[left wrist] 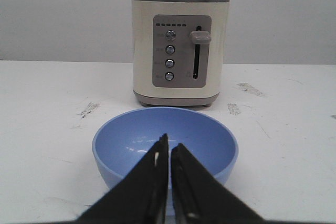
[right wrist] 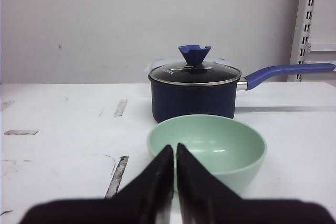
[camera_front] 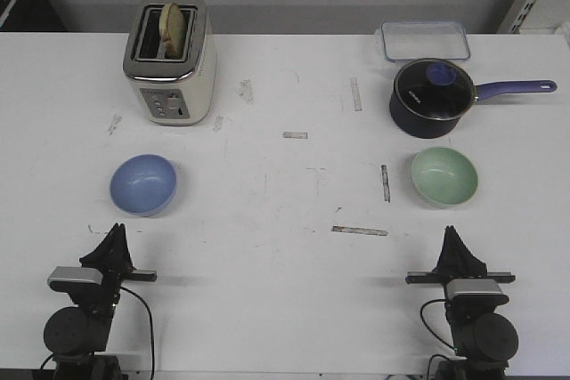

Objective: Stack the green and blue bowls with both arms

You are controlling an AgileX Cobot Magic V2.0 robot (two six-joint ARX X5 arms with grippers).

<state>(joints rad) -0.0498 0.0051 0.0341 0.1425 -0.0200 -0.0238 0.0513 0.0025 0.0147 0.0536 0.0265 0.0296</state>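
I am holding both grippers pinched together and empty: left gripper (camera_front: 115, 230) facing the blue bowl (camera_front: 142, 184) just ahead, right gripper (camera_front: 451, 234) facing the green bowl (camera_front: 443, 175). Each should spread before taking its near rim.

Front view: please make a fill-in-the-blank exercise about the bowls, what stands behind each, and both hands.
1. The blue bowl lies in front of the ____.
2. The saucepan stands just behind the ____ bowl.
3. The left hand and the right hand are both ____, holding nothing.
4. Bread sticks up from the toaster at the table's ____ side.

Missing words: toaster; green; shut; left
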